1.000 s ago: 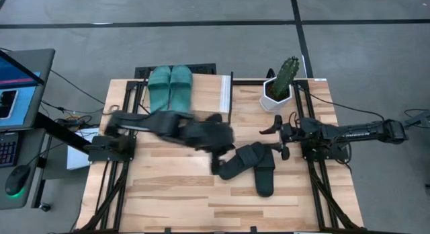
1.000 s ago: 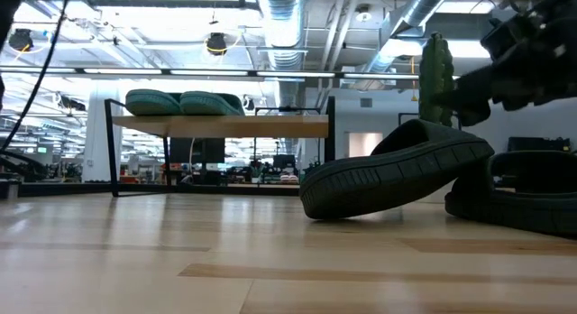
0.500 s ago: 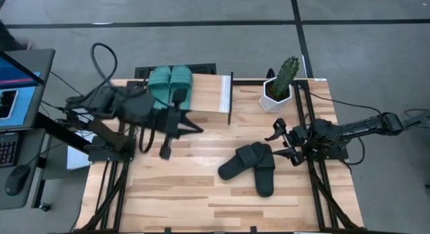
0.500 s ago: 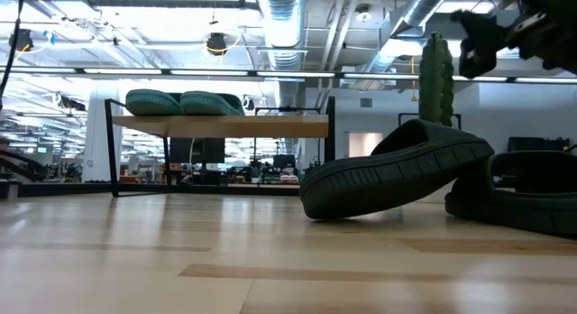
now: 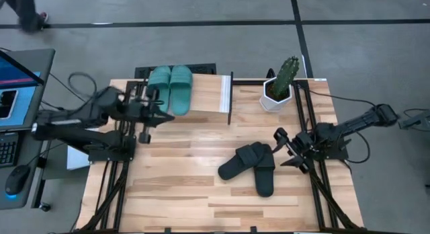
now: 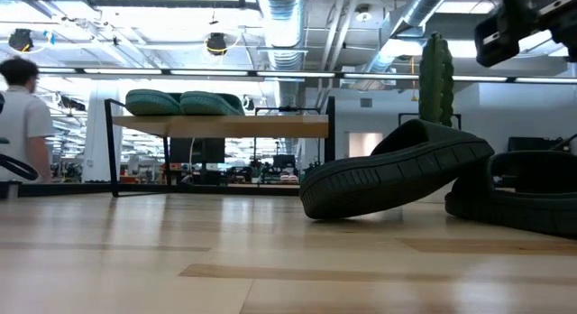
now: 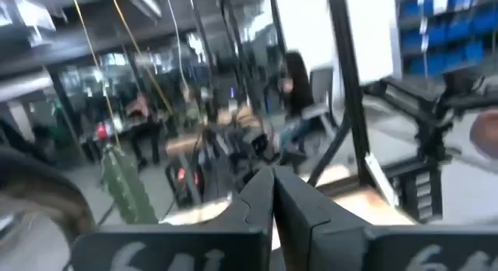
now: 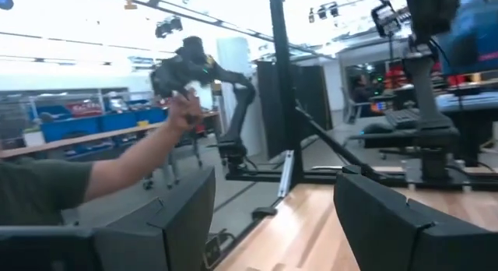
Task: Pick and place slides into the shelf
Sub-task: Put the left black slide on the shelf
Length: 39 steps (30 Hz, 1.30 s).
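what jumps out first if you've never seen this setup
Probably the black slides, piled crookedly mid-table, one propped up on the other. Next the teal slides, lying side by side on the shelf at the back, with a potted cactus to its right. The left pincer is shut near the shelf; the right pincer is open beside the black pair.

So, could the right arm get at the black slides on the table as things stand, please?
Probably yes: the right gripper is open just beside the black slides, with only bare table between them.
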Each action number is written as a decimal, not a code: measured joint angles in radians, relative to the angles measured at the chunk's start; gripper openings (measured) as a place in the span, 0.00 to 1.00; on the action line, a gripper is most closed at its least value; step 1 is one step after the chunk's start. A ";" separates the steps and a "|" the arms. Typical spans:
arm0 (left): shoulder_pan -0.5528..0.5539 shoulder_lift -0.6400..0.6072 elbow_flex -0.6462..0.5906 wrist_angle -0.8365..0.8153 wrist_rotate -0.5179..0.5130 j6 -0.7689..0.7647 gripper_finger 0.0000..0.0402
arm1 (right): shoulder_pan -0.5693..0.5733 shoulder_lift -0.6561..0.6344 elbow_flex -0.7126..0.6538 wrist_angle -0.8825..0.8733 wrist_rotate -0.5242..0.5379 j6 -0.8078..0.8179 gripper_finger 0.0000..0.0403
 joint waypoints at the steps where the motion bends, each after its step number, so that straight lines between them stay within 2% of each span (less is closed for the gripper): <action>1: 0.000 -0.036 -0.068 0.061 0.006 -0.017 0.00 | 0.007 0.001 0.001 -0.003 0.000 0.000 0.62; 3: -0.001 -0.093 -0.181 0.129 0.009 -0.047 0.00 | 0.020 0.003 0.008 -0.003 0.000 -0.001 0.62; 7: 0.000 -0.158 -0.346 0.144 -0.036 -0.115 0.00 | 0.028 0.002 0.013 0.001 0.001 -0.001 0.62; 9: -0.008 -0.176 -0.432 0.204 -0.005 -0.117 0.00 | 0.028 0.002 0.013 0.000 0.006 -0.001 0.62; 12: -0.026 -0.191 -0.560 0.387 0.054 -0.129 0.00 | 0.028 0.002 0.014 -0.002 0.031 -0.002 0.62; 18: -0.072 -0.203 -0.804 0.688 0.036 -0.176 0.00 | 0.027 0.042 0.016 -0.039 0.283 -0.001 0.62; 21: -0.081 -0.215 -0.799 0.605 0.017 -0.179 0.00 | 0.019 0.079 0.016 -0.043 0.374 -0.032 0.62; 26: -0.084 -0.208 -0.798 0.582 -0.041 -0.170 0.00 | -0.008 0.137 0.017 -0.012 0.660 -0.132 0.62; 29: -0.085 -0.208 -0.797 0.567 -0.076 -0.165 0.00 | -0.018 0.159 0.018 0.013 0.780 -0.133 0.62; 33: -0.085 -0.208 -0.797 0.471 -0.148 -0.157 0.00 | -0.012 0.159 0.018 0.054 0.824 -0.072 0.62; 39: -0.084 -0.208 -0.797 0.303 -0.168 -0.184 0.00 | -0.008 0.137 0.018 0.046 0.827 0.125 0.62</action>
